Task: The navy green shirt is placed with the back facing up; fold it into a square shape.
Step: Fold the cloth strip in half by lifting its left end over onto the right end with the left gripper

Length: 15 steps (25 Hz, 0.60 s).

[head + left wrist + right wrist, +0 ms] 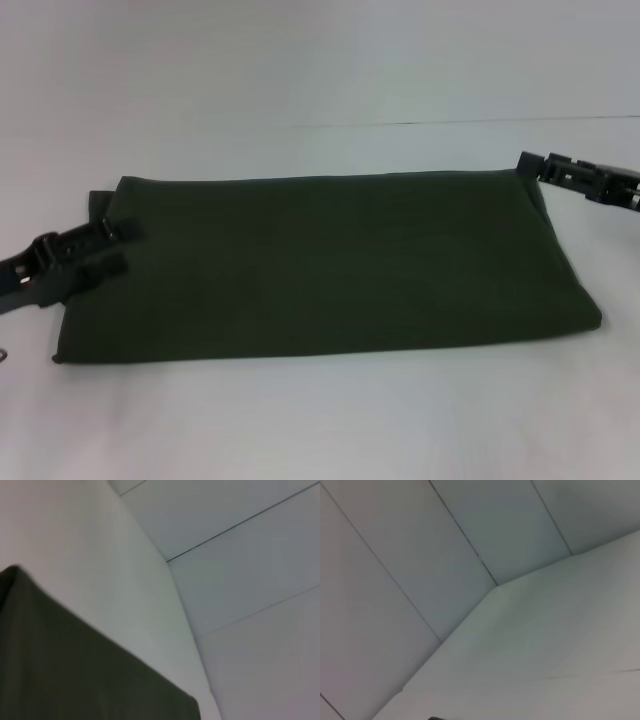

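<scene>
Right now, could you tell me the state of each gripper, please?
Left gripper: open, fingers above the navy green shirt's left edge.
Right gripper: at the shirt's far right corner; open or shut cannot be told.

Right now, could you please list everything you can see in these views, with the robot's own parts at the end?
navy green shirt: one, dark olive green, folded into a wide band lying flat across the middle of the table; plain side up, no lettering showing.
table: one, white, under the shirt and filling the head view.
wall panels: pale grey with thin dark seams, behind the table's far edge in both wrist views.
left gripper: one, black, at the shirt's left end, fingers parted over its edge.
right gripper: one, black, at the shirt's far right corner.
</scene>
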Motion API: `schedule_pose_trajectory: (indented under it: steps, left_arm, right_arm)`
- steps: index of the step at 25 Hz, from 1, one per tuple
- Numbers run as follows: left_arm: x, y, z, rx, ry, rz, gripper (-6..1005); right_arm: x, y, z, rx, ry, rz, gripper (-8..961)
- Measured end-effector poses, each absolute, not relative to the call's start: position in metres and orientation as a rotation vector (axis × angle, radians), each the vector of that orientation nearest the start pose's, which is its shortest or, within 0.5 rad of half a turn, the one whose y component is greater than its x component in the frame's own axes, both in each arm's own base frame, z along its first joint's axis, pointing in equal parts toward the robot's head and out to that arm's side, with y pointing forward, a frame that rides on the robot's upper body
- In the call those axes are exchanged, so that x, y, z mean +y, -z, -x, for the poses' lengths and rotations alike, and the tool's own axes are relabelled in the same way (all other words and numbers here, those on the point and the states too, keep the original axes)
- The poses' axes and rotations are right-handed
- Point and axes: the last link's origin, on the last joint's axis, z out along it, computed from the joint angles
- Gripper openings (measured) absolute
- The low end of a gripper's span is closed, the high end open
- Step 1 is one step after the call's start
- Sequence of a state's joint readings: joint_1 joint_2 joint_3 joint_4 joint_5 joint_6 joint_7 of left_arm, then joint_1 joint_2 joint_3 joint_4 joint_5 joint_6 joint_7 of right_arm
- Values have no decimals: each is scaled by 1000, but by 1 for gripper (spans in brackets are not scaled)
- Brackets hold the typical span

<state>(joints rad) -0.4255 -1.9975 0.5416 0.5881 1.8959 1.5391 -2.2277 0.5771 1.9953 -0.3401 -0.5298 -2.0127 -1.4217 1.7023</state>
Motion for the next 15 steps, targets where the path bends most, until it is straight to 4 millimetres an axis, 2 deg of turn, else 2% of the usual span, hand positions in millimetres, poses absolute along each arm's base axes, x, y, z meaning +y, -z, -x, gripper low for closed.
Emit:
schedule_pose_trajectory:
  steps: [15]
  left_arm:
    - [296, -51, 347, -2217, 939, 1766, 874]
  right_arm:
    - [385, -71, -291, 1173, -911, 2183, 877]
